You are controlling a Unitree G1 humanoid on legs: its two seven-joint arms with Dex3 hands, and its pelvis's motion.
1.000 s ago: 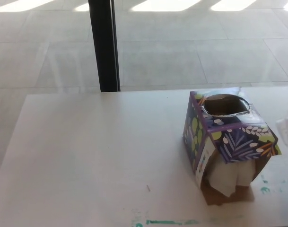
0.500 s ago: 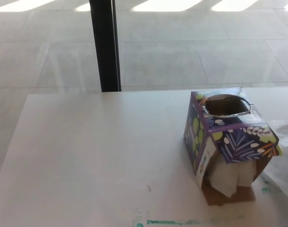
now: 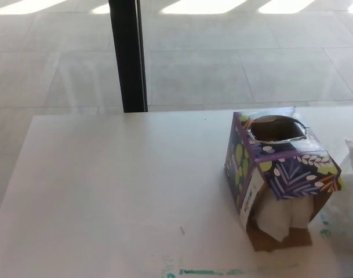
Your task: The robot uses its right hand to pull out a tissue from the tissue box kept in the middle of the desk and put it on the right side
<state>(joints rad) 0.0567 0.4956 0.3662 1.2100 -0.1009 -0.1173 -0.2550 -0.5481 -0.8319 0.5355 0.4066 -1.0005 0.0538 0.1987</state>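
Fingers not showing, state unknowable; tissue (image 3: 349, 191) lying by tabletop (image 3: 118, 185) right edge beside tissue box (image 3: 279, 174); task looking nearly finished.

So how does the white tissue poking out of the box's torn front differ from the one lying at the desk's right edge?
The tissue in the purple leaf-patterned cardboard box, the white folded tissue, hangs tucked inside the torn front; the loose crumpled tissue lies free on the white desk, partly cut off by the picture. Both are white, thin paper.

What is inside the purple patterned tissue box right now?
Through the torn-open front of the purple patterned cardboard tissue box, white folded tissues show. The round top opening looks dark and empty; deeper contents stay hidden.
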